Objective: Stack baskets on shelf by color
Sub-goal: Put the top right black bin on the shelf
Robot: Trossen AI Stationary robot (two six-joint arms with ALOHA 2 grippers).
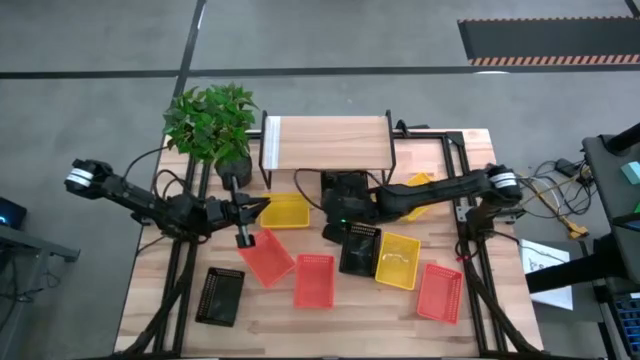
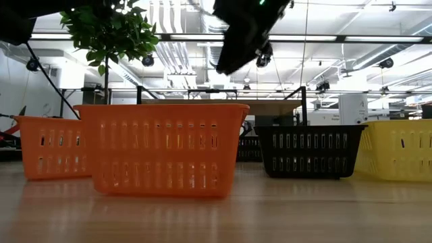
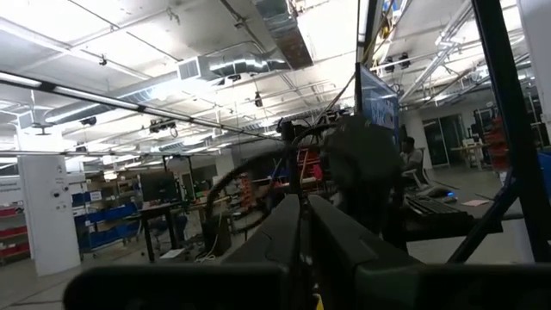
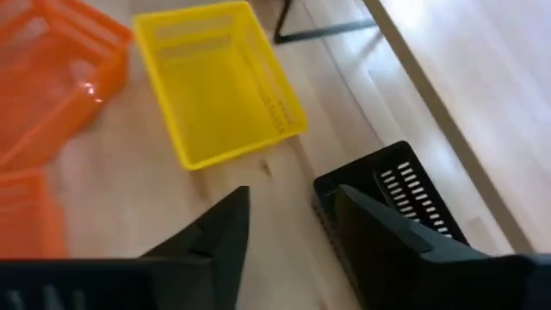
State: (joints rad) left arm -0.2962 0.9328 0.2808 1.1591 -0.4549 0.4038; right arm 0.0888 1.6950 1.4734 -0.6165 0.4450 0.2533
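Orange baskets (image 2: 169,148) lie nearest on the tabletop (image 1: 330,325), black (image 1: 358,250) and yellow (image 1: 287,211) ones behind them. Right hand (image 4: 288,228), fingers spread, hovers well above the baskets before the empty shelf (image 1: 325,140). Left hand (image 1: 243,237): closed.

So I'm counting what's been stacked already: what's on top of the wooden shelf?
Nothing shows on the light wooden shelf: its top board looks bare in the high view, with no mesh plastic baskets on it. The space under the board is covered from above.
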